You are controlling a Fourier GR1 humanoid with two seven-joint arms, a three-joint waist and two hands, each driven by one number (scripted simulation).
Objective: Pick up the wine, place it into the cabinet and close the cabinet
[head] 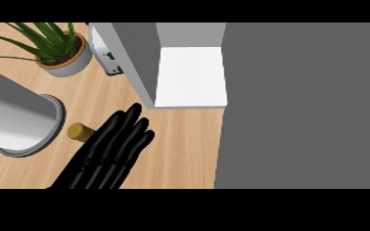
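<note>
The cabinet (pixel 137 54) stands open at the back of the bench (pixel 180 142), showing its white shelf (pixel 192 76), and the round pot (pixel 72 61) to its left holds a spiky green plant (pixel 43 39). My left hand (pixel 112 151) rests low at the view's left, fingers straight and pressed together. Just beside it stands the wine (pixel 78 131), with its gold top showing and its body hidden. A grey metal vessel (pixel 25 122) is cut off at the left edge, and a broad grey panel (pixel 296 103) covers the right side.
</note>
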